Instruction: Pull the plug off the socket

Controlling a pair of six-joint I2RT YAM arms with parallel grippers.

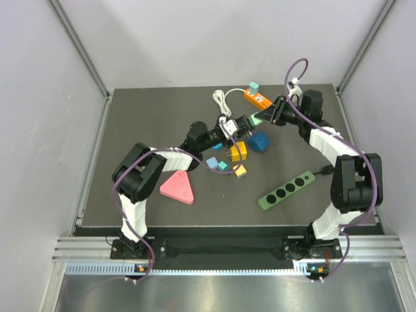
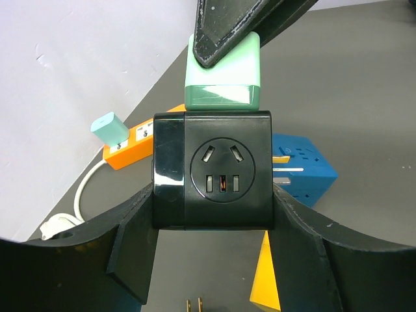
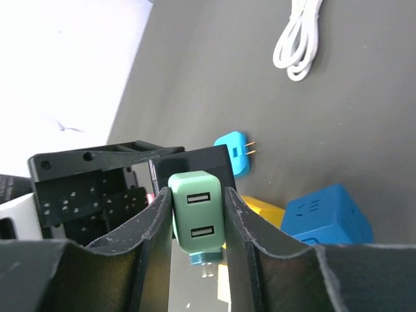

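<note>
A black socket cube sits clamped between my left gripper's fingers, held above the mat; it also shows in the top view. A mint-green USB plug sits flush against the cube's top face, with no gap visible. My right gripper is shut on the green plug, its fingers pressing both sides. In the top view the left gripper and right gripper meet tip to tip at the middle back of the table. The plug's prongs are hidden.
An orange power strip with a teal plug lies at the back, with a white cable to its left. Below the grippers are a blue cube, a yellow cube and small teal plugs. A green power strip and a pink triangle lie nearer.
</note>
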